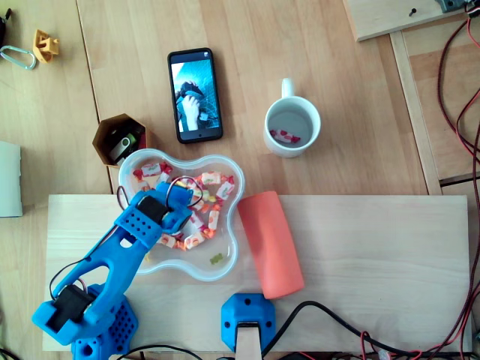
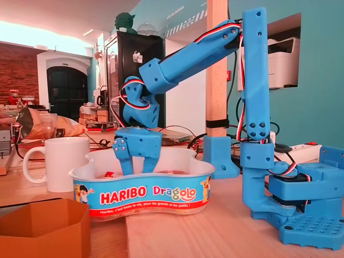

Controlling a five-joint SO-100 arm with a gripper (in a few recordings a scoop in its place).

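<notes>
I see the gripper (image 2: 134,170) down inside the candy tub (image 2: 161,191), its two fingers standing apart over the wrapped candies (image 1: 210,196); I cannot tell whether they touch one. In the overhead view a white mug (image 1: 268,129) stands up and to the right of the tub, well apart. An orange roll (image 1: 270,244) lies just beside the tub's right rim.

blue pincer (image 2: 134,164), white mug (image 2: 62,164), coral cylinder (image 1: 271,244)

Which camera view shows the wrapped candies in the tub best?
The overhead view: it looks straight down into the tub, so the candies lie open. In the fixed view the tub's wall hides nearly all of them.
</notes>
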